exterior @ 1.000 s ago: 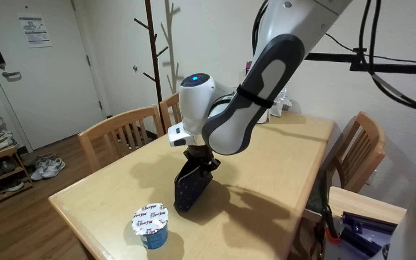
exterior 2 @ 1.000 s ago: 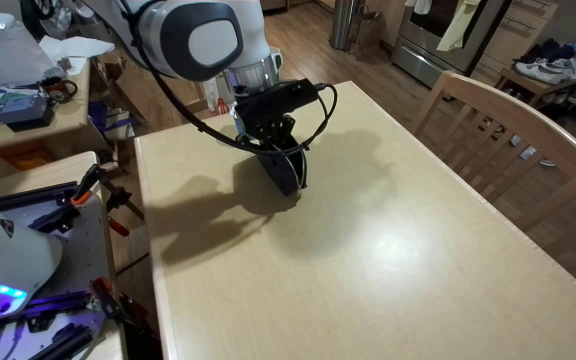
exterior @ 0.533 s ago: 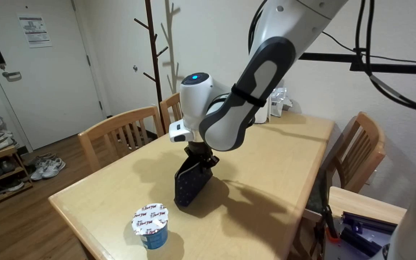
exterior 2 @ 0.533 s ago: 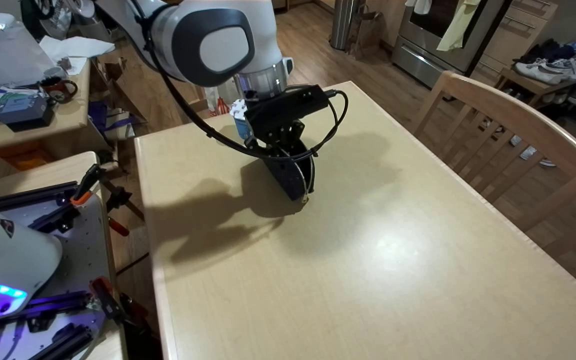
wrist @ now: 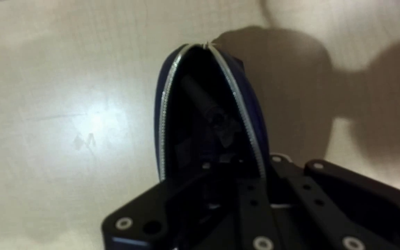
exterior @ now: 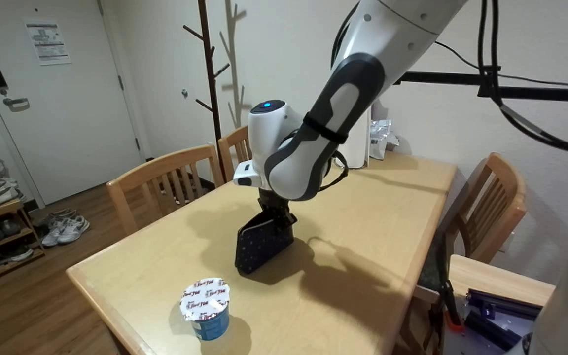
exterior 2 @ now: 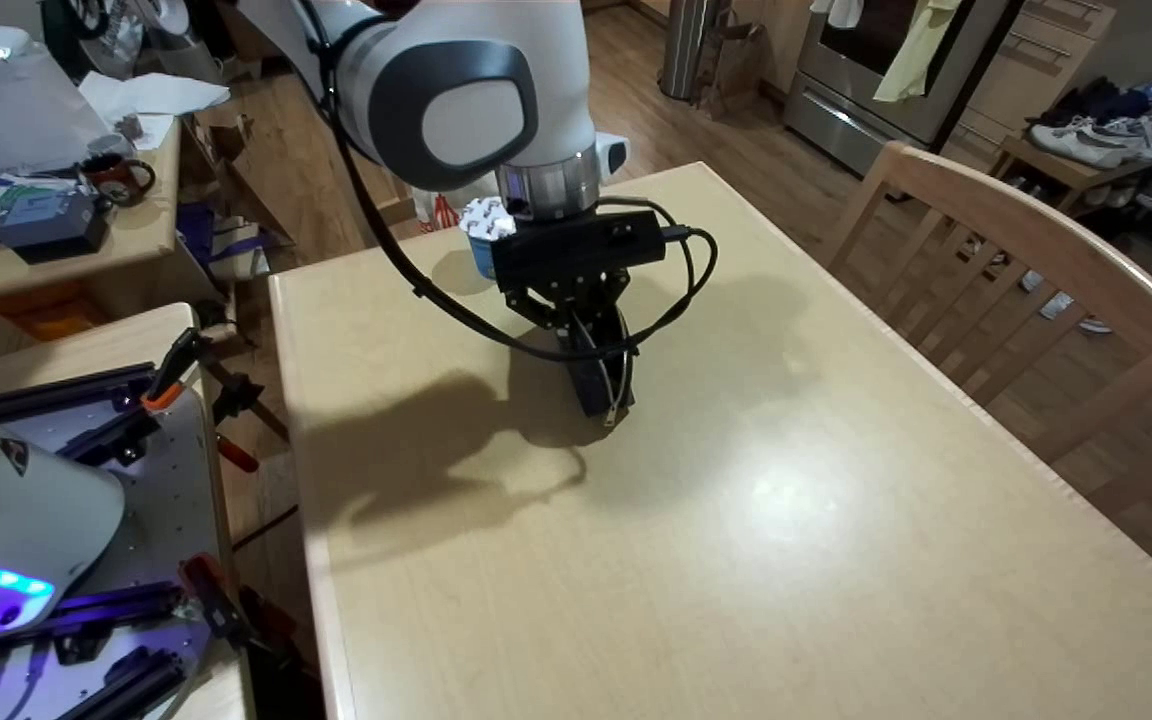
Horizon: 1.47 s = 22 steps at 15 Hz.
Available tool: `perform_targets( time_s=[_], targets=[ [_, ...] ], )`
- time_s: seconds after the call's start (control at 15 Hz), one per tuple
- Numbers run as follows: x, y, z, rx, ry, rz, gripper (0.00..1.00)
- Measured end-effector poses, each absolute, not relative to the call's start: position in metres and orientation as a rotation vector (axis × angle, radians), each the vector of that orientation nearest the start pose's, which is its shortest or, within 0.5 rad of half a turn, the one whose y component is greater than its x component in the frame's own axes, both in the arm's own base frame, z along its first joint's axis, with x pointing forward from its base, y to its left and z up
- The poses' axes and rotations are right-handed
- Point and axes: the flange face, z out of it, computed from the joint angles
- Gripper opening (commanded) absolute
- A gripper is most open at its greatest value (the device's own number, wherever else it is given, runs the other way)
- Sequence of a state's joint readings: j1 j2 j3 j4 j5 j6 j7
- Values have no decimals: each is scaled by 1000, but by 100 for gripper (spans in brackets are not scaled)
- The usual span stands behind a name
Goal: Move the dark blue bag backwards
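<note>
The dark blue bag (exterior: 262, 249) is a soft navy pouch with small light dots. It stands upright with its zipped mouth open upward. It also shows in an exterior view (exterior 2: 591, 385) and in the wrist view (wrist: 250, 93), where dim items show inside. My gripper (exterior: 281, 221) is above the bag, at the rear part of its mouth. In the wrist view the gripper (wrist: 257, 170) is shut on one side wall of the bag, one finger inside and one outside; the fingertips are hidden. The bag's bottom touches the table (exterior: 363, 207).
A blue cup with a white printed lid (exterior: 210, 315) stands on the table in front of the bag. It also shows partly behind the gripper (exterior 2: 484, 235). Wooden chairs (exterior: 165, 158) stand along the table's edge. A white object and silver pouch (exterior: 380, 138) sit at the far end.
The bag and gripper have moved together away from the blue cup, toward the middle of the table. The bag has turned somewhat. The cup has not moved.
</note>
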<state>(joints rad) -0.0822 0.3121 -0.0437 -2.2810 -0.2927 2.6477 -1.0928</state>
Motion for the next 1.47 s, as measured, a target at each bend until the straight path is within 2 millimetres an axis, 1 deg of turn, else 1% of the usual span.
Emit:
perform_targets(
  time_s=[0.13, 0.2, 0.27, 0.4, 0.53, 1.0, 1.13, 1.47],
  targets=[
    [536, -64, 215, -2705, -1874, 87, 4],
    [536, -65, 212, -2705, -1871, 93, 29],
    [536, -65, 209, -2702, -1869, 98, 29],
    [537, -65, 204, -2697, -1867, 109, 37],
    [538, -65, 200, -2694, -1865, 116, 50],
    [538, -66, 200, -2697, -1862, 116, 95],
    [538, -66, 200, -2699, -1858, 116, 100],
    [537, -68, 204, -2762, -1762, 131, 100]
  ],
)
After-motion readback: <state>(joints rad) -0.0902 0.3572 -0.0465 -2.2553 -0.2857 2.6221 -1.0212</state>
